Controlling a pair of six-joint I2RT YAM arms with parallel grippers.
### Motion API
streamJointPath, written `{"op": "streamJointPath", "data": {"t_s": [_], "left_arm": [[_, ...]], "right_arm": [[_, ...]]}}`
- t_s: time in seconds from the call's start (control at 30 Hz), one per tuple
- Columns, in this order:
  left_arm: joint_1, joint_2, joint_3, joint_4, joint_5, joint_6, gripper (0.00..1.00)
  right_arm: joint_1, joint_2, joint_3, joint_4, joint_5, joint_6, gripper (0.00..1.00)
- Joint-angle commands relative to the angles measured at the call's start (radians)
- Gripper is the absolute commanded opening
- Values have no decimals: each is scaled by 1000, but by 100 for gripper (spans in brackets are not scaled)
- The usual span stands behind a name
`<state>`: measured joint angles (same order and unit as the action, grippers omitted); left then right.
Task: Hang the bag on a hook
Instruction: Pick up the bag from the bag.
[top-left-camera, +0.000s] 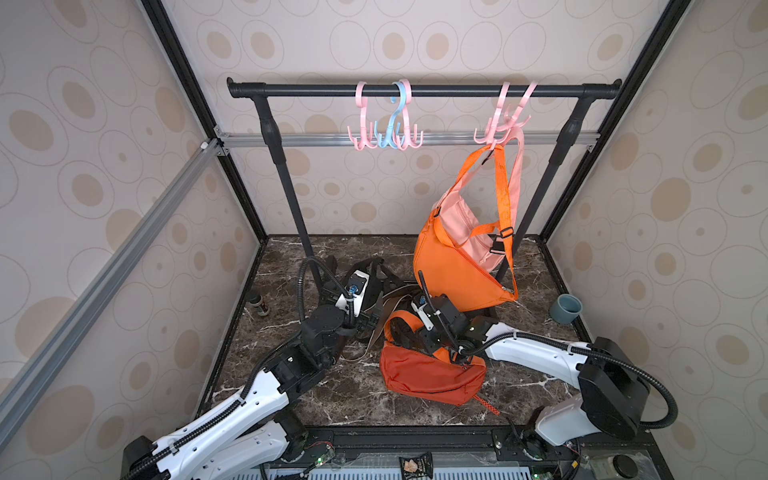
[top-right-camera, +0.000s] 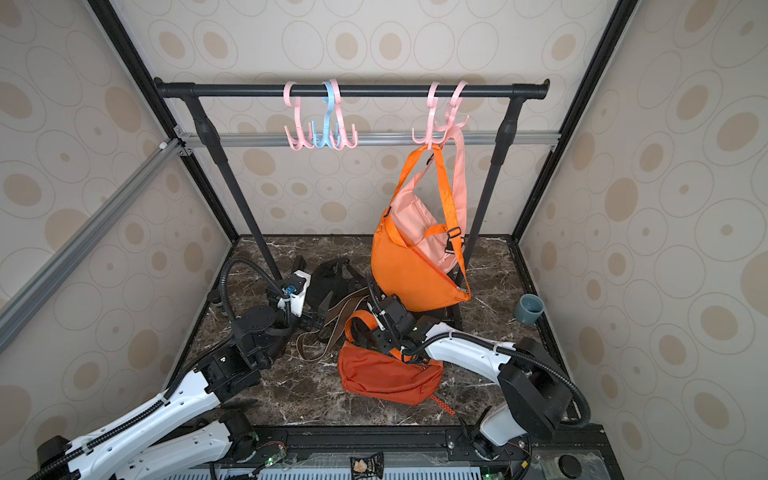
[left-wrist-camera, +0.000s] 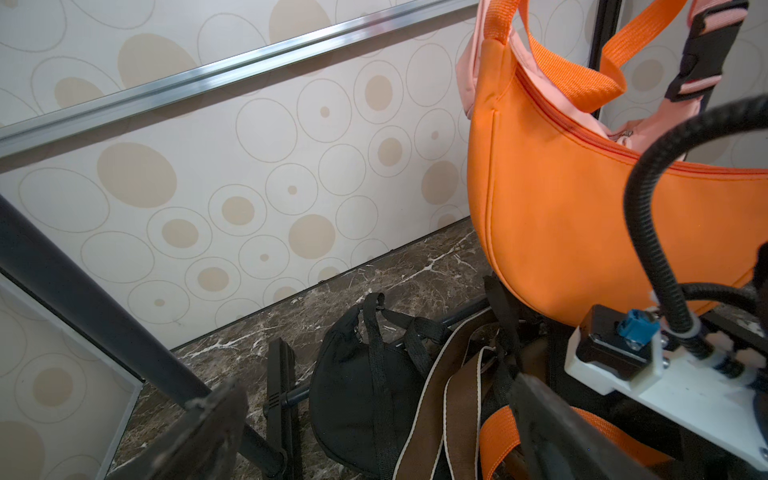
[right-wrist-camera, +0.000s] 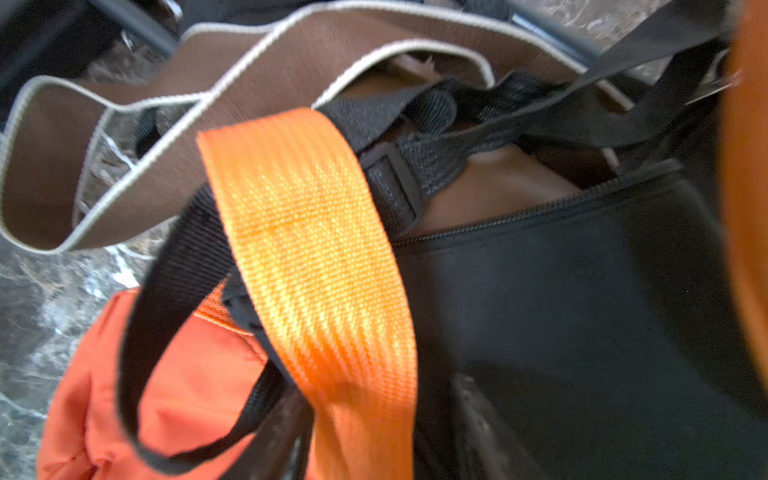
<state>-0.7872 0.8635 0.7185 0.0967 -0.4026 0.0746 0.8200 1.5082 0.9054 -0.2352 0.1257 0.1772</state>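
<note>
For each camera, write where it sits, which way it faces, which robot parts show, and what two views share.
Top views: high in front, looking down at the black clothes rail; both arms.
Left wrist: low, facing the orange crescent bag; left fingers.
Right wrist: close over an orange woven strap; right fingers.
Top and left wrist share that bag.

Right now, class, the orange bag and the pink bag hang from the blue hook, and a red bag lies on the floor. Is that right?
No. The orange bag and the pink bag hang from the pink hooks, not the blue hook, which is bare, as both top views show. The red bag does lie on the floor.
</note>
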Motion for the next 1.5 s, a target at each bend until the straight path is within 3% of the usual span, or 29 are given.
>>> {"op": "streamJointPath", "data": {"t_s": [0.0,0.07,0.23,0.4,0.53,0.7,0.9,1.13,1.3,1.47], "left_arm": [[6,-6,4,21,-1,6,100],[6,-10,1,26,-1,7,100],[6,-6,3,28,13,11,100],[7,-17,17,75,90,49,100],[6,21,89,55,186,50,100],[6,16,86,40,252,34,100],[6,-30,19,34,228,30,100],[7,-15,11,26,237,31,100],[6,-24,-1,26,231,39,100],[6,-24,-4,25,232,40,100]], "right_arm": [[-5,17,5,1,-44,-2,39],[-4,-6,0,0,-64,-8,24],[0,-123,18,-64,-59,-24,0],[8,-311,105,-169,-123,-79,0],[9,-356,190,-246,-196,-101,2],[9,-322,159,-233,-272,-63,6],[9,-259,34,-71,-328,4,16],[9,-97,60,-10,-398,34,26],[11,-49,46,47,-404,55,25],[11,-49,37,61,-400,56,7]]}}
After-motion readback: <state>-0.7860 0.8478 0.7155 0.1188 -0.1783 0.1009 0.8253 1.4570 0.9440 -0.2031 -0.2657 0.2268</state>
